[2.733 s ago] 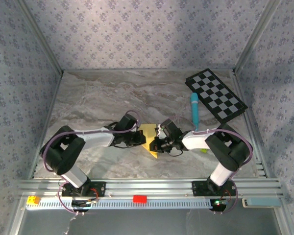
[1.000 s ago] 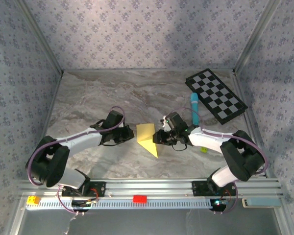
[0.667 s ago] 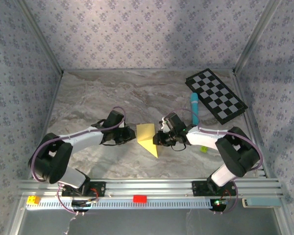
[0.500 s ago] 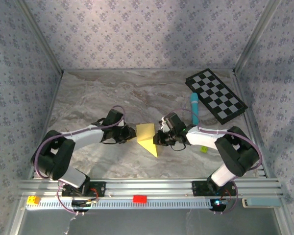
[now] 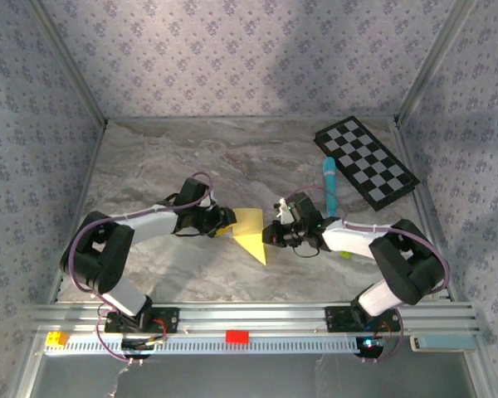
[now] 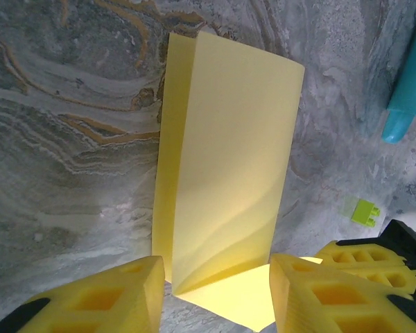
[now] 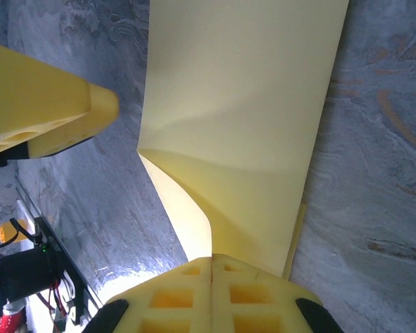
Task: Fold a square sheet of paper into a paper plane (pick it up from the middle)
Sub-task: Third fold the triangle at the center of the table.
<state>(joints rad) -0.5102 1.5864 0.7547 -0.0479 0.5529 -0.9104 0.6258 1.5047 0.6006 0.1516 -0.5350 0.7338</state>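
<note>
At the left, the left gripper (image 5: 224,222) is seen low over the grey marbled table (image 5: 149,166). Its yellow foam fingers (image 6: 118,298) are spread apart and nothing is held between them; the near edge of the paper lies just in front of the gap. In the middle of the table is the thin yellow square sheet of paper (image 5: 249,230), folded into a creased wedge whose point is turned toward the arm bases, with one flap raised from the layer under it. At its right edge the right gripper (image 5: 271,235) is pressed together, and the raised flap appears to be pinched between its pads. Further right, a light-blue cylindrical marker (image 5: 329,186) and a black-and-white checkered board (image 5: 367,161) are lying apart from the paper. The sheet is judged to be very light, limp, easily creased and rather slippery on the smooth stone. It is best held at a folded edge, where two layers give some stiffness, and only gentle force should be applied, otherwise it may be torn or dragged.
</note>
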